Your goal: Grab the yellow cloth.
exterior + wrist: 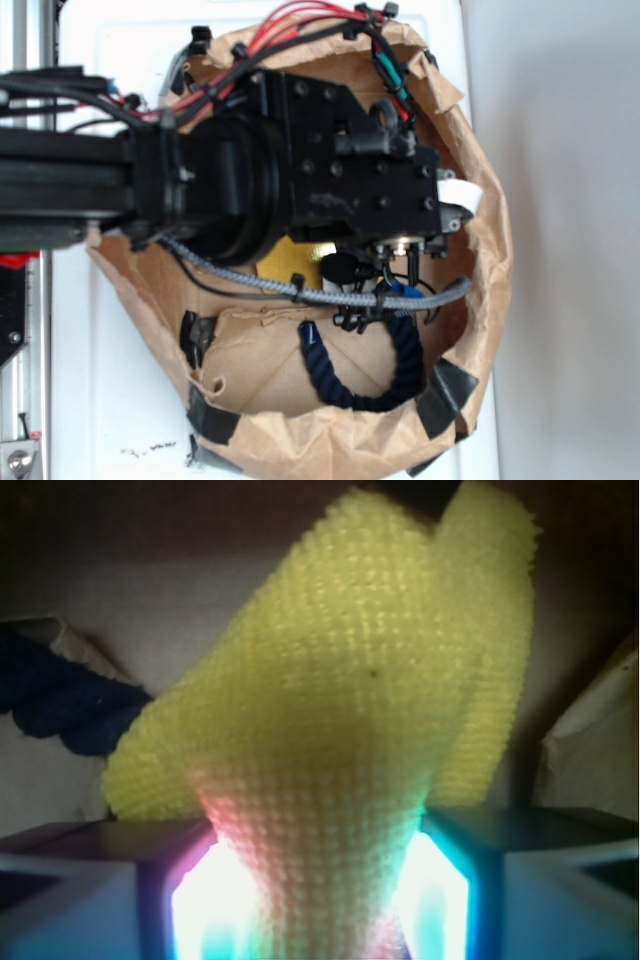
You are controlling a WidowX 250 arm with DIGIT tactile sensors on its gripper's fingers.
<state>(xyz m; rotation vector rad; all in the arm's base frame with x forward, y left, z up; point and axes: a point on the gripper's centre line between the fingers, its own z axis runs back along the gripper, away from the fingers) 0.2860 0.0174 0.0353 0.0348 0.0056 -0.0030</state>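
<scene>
While hanging over the brown paper lining [330, 440] in the exterior view, hid most of the yellow cloth [292, 262] beneath the black arm [250, 170], left only a small yellow patch showing near the middle, with the dark navy rope [385, 385] curled just in front of it and the jaws out of sight under the wrist. Seen from the wrist: gripper [318, 900] closed on the yellow cloth [350, 710], fabric pinched between both glowing fingers [200, 900] and bunched up beyond them, rope [60, 695] at the left.
</scene>
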